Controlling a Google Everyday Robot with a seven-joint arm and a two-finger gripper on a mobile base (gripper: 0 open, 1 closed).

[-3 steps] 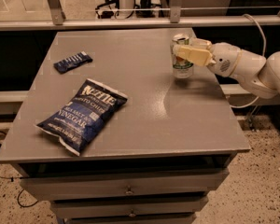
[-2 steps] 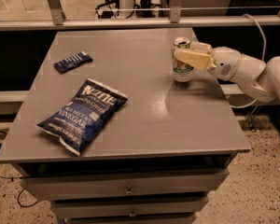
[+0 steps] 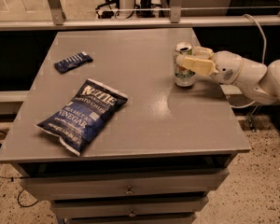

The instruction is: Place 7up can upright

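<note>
The 7up can (image 3: 184,65) stands upright on the grey table (image 3: 144,115), near its right edge. It has a white and green label and a silver top. My gripper (image 3: 189,58) reaches in from the right, with its cream fingers (image 3: 195,64) on both sides of the can's upper half. The near finger crosses the front of the can and the far finger shows behind its rim. The fingers are opening around the can. The can's base rests on the tabletop.
A large blue Kettle chip bag (image 3: 83,114) lies flat at the front left. A small dark blue packet (image 3: 73,61) lies at the back left. A white cable (image 3: 259,31) hangs behind my arm. Drawers sit under the table's front edge.
The gripper and can have shifted slightly down, and the can stands on the tabletop with the fingers still around it.
</note>
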